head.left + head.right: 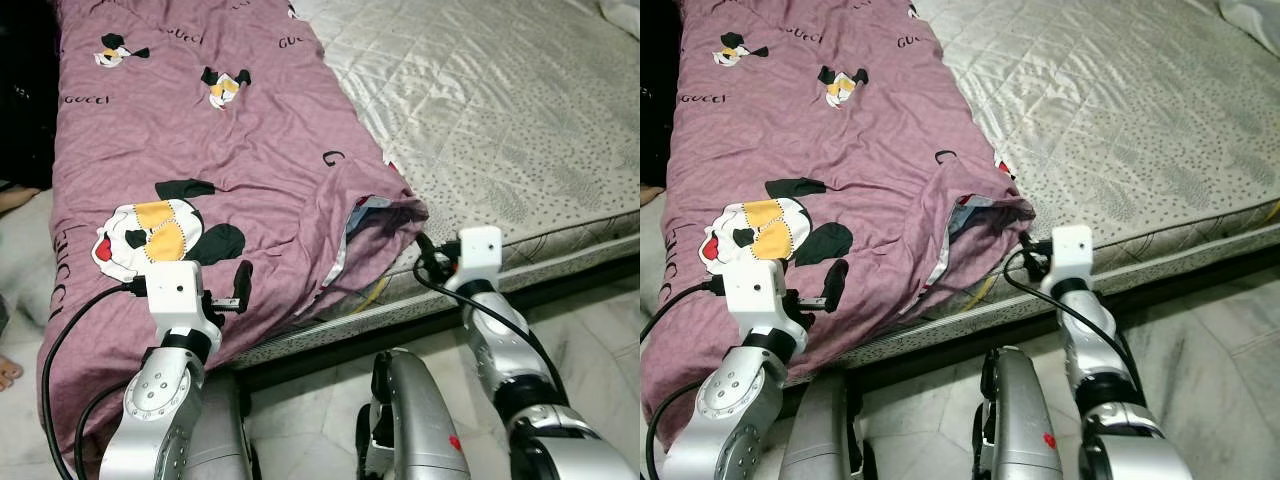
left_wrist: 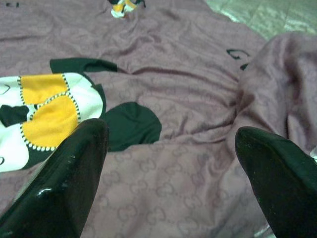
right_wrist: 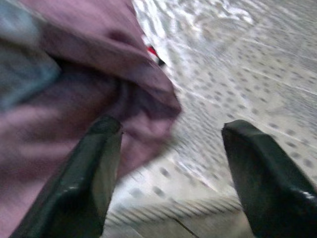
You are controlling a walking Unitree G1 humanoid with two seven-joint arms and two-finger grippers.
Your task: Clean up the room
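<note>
A mauve blanket [image 1: 200, 140] printed with cartoon mice and black letters covers the left part of the bed and hangs over its front edge. My left gripper [image 1: 238, 292] is open just above the blanket's front part, near the big mouse print [image 2: 49, 114]; its fingers [image 2: 74, 168] hold nothing. My right gripper [image 1: 430, 255] is open at the mattress's front edge, right beside the blanket's folded-up corner [image 1: 385, 215]. In the right wrist view one finger [image 3: 94, 163] lies by the purple fold [image 3: 99, 94], the other over the bare mattress.
The grey quilted mattress [image 1: 500, 120] lies bare to the right of the blanket. A white cloth [image 1: 622, 15] shows at the far right corner. My legs [image 1: 410, 420] stand on a pale tiled floor [image 1: 320, 420]. A person's foot [image 1: 6, 372] is at the left edge.
</note>
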